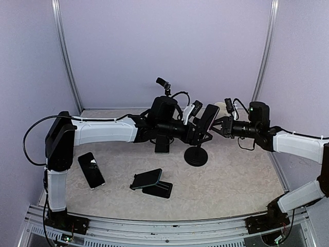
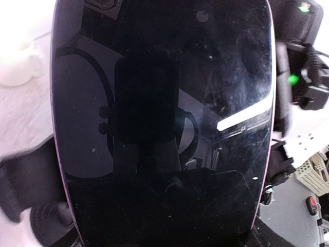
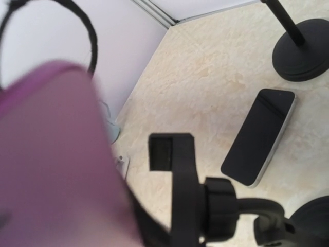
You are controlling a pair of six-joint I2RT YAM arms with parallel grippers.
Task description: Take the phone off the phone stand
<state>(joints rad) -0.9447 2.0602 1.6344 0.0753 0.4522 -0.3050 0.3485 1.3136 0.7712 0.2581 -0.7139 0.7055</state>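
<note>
Noting the phone perched at 1 o'clock above the base of the phone stand, treat it as light, stiff, slick glass: your left gripper appears clamped across its long edges, while the right gripper cannot be judged apart or together.

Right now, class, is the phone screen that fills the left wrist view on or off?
Off: the phone shows plain black glass, with only reflections, a glare streak and dust specks on it.

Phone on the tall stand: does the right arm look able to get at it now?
Probably yes: the right gripper is just beside the phone, with nothing between them, though the left gripper crowds its other side.
</note>
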